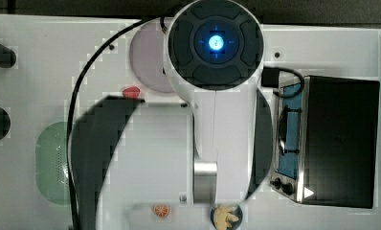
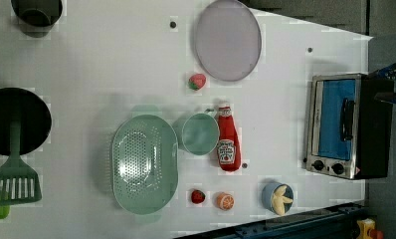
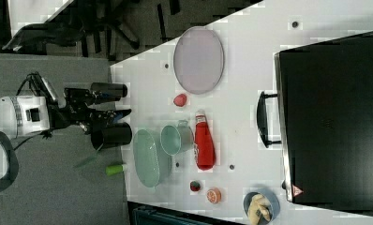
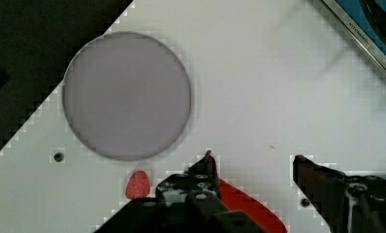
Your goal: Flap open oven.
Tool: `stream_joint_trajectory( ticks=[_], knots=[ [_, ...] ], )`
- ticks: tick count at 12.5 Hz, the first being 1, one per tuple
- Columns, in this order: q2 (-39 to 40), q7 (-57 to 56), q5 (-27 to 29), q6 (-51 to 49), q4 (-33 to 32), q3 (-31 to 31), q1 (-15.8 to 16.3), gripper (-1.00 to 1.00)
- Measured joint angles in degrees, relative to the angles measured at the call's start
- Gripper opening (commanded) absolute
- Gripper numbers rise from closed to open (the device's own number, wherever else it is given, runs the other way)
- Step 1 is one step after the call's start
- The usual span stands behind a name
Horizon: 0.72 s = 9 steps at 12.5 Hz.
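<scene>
Oven door shut, task not yet begun: the gripper [image 4: 251,167] hangs high above the white surface [image 4: 259,87] with its jaws open and empty, two dark fingers [image 4: 205,170] spread with bare surface between them. In the wrist view lie the red ketchup bottle [image 4: 244,201], a small red strawberry [image 4: 136,184] and a round lilac plate [image 4: 126,95]. Moving outward, the right view shows the gripper [image 3: 121,117] held well clear of everything, at the right view's left, while the oven [image 3: 332,122] stands at the right view's right. In the left view the oven [image 2: 347,125], black with a silver front frame, sits at the left view's right edge of the surface; its blue-tinted glass door is flat against the frame, its dark bar handle [image 2: 345,119] lies across the door, and two dark knobs [image 2: 328,167] sit beside it. Also on the surface are a green colander [image 2: 145,163], a green cup [image 2: 200,133], an orange slice [image 2: 225,201] and a blue bowl [image 2: 277,197] holding pale food. In the top view the white arm [image 1: 212,72] covers the middle of the surface, with the oven [image 1: 339,141] at the top view's right. Judging from this, everything remains: reaching the handle, catching it, and swinging the door open.
</scene>
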Motion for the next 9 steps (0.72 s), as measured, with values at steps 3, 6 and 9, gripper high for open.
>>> stream_joint_trajectory(
  ticks=[3,6,9],
  knots=[
    [-18.3,3.0,-0.4,-10.4,-16.6,-2.4,-0.2,0.99],
    [-28.3,3.2,-0.5,-9.9,-18.6,-4.3,-1.0,0.9],
    [-28.6,3.7,-0.6,-8.8,-16.2,-4.2,-1.7,0.15]
  ],
)
